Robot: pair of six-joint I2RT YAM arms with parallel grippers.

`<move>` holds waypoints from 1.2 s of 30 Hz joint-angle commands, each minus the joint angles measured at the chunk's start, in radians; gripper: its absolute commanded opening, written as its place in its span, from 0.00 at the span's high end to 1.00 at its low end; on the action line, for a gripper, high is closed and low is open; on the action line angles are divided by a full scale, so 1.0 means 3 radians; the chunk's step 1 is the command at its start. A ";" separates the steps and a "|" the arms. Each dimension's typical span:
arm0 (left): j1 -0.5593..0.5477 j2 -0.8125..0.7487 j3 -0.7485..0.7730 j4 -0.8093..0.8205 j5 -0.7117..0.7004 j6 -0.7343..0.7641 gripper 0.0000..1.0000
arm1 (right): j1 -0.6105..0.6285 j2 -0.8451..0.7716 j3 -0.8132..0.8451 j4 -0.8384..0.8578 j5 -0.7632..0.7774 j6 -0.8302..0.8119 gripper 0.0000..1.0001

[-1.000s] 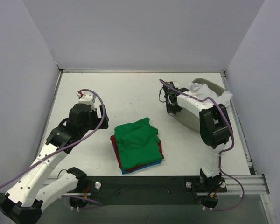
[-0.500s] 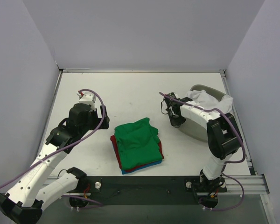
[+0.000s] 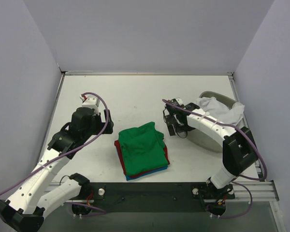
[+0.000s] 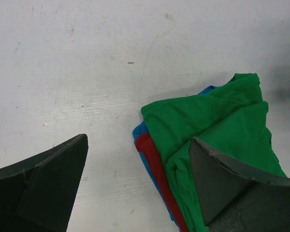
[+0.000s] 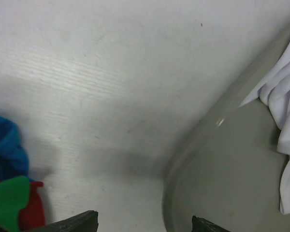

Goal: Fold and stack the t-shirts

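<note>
A folded stack of t-shirts lies mid-table, the green t-shirt (image 3: pixel 142 147) on top of red and blue ones. The white t-shirt (image 3: pixel 217 108) lies crumpled in the grey-beige tray (image 3: pixel 207 139) at the right, part of it hanging over the far rim. My right gripper (image 3: pixel 174 124) hovers open over bare table, just left of the tray's rim (image 5: pixel 198 145), and holds nothing. The right wrist view shows the right gripper (image 5: pixel 142 224), the white t-shirt (image 5: pixel 285 96) and the stack's corner (image 5: pixel 9 203). My left gripper (image 3: pixel 106 121) stands open left of the stack. In the left wrist view my left gripper (image 4: pixel 137 140) is empty above the green t-shirt's (image 4: pixel 217 125) left edge.
White walls close in the table on the left, back and right. The tray sits close to the right wall. A metal rail (image 3: pixel 241 186) runs along the near edge by the arm bases.
My right gripper has gone from shut to open and moved toward the near side. The tray with the white t-shirt has shifted nearer with it. The left arm has not moved.
</note>
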 commanded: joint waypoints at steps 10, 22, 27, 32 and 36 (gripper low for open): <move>0.0039 -0.0076 -0.0014 0.0177 0.0056 0.0023 0.05 | -0.0193 0.0431 0.0816 0.0273 0.0659 0.1464 0.23; 0.0044 -0.0097 -0.0030 0.0182 0.0086 0.0044 0.05 | -0.0409 0.0743 0.0807 0.0109 0.0997 0.1900 0.23; 0.0044 -0.0081 -0.0025 0.0187 0.0086 0.0039 0.05 | -0.0439 0.0851 0.0735 0.0124 0.0920 0.1895 0.29; 0.0044 -0.0086 -0.0030 0.0177 0.0076 0.0039 0.05 | -0.0485 0.0943 0.0633 0.0186 0.0838 0.1864 0.33; 0.0044 -0.0086 -0.0035 0.0166 0.0066 0.0039 0.05 | -0.0592 0.0984 0.0587 0.0277 0.0772 0.1798 0.52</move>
